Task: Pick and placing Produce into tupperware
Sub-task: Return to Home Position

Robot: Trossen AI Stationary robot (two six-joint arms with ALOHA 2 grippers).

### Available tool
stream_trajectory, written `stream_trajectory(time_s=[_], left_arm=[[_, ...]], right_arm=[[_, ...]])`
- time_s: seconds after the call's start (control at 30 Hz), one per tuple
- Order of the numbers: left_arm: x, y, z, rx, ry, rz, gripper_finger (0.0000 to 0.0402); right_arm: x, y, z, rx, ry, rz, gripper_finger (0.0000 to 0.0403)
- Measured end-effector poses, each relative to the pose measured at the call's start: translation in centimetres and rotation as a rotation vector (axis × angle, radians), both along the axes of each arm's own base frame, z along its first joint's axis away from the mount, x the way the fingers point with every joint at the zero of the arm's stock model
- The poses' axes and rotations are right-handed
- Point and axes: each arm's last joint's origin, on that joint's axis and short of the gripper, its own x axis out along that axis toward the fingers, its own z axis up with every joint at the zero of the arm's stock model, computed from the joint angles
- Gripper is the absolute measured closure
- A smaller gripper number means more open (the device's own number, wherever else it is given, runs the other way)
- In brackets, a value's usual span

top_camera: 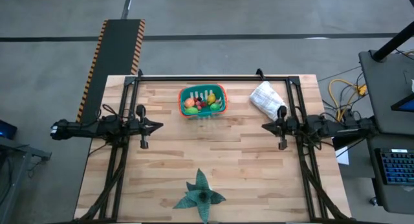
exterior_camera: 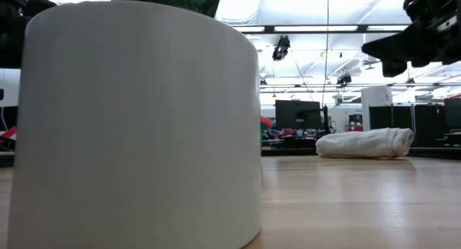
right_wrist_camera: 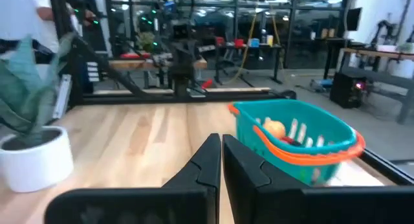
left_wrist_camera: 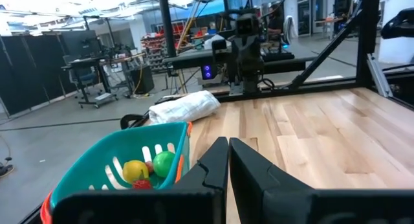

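Observation:
The teal tupperware (top_camera: 203, 101) with an orange-red rim stands on the table's far middle. It holds several pieces of produce (top_camera: 202, 105); a yellow one (left_wrist_camera: 134, 170) and a green one (left_wrist_camera: 163, 162) show in the left wrist view, and an orange one (right_wrist_camera: 275, 129) shows in the right wrist view. My left gripper (top_camera: 158, 126) hangs shut at the table's left, pointing level toward the middle, nearer than the tub. My right gripper (top_camera: 265, 126) hangs shut at the right, facing it. Both are above the wood and hold nothing.
A folded white cloth lies at the far right, just beyond my right gripper. A dark green leafy plant (top_camera: 200, 195) in a white pot (exterior_camera: 137, 127) stands at the near middle. A black frame (top_camera: 213, 76) runs along the far and side edges.

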Motion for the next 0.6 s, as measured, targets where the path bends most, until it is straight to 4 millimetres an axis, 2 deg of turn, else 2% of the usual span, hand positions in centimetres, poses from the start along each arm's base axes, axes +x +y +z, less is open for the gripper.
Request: stream_trajectory(time_s=[0.1, 0.27, 0.6], left_arm=[[-0.01, -0.04, 0.0, -0.001, 0.0, -0.015, 0.0402], [-0.05, -0.19, 0.01, -0.004, -0.005, -0.069, 0.0402], [-0.05, -0.37, -0.15, -0.03, 0.009, -0.129, 0.0402]], right_arm=[[0.0, -0.23, -0.35, 0.011, 0.022, -0.019, 0.0395], [0.06, -0.28, -0.58, 0.055, 0.006, 0.056, 0.0395], [0.07, -0.75, -0.72, 0.015, 0.023, 0.009, 0.0394]])
